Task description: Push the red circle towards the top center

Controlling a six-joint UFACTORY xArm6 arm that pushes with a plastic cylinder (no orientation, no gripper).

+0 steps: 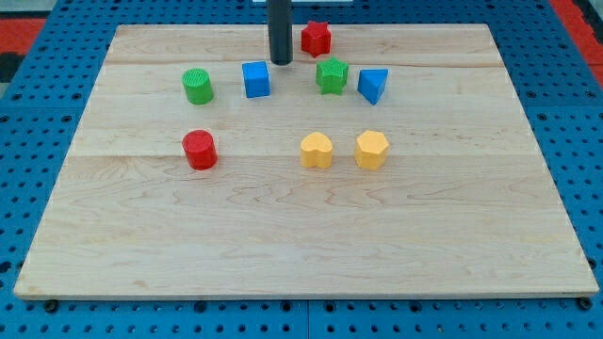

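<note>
The red circle (200, 150) lies on the wooden board at the view's left of centre. My tip (281, 62) stands near the view's top centre, just right of and above the blue cube (255, 79) and left of the red star-shaped block (317, 38). The tip is far from the red circle, up and to its right, touching no block.
A green circle (197, 86) sits above the red circle. A green star-shaped block (332, 75) and a blue triangle (373, 85) lie right of the tip. A yellow heart (317, 151) and a yellow hexagon (371, 150) sit mid-board. The board's top edge (188, 26) is close behind the tip.
</note>
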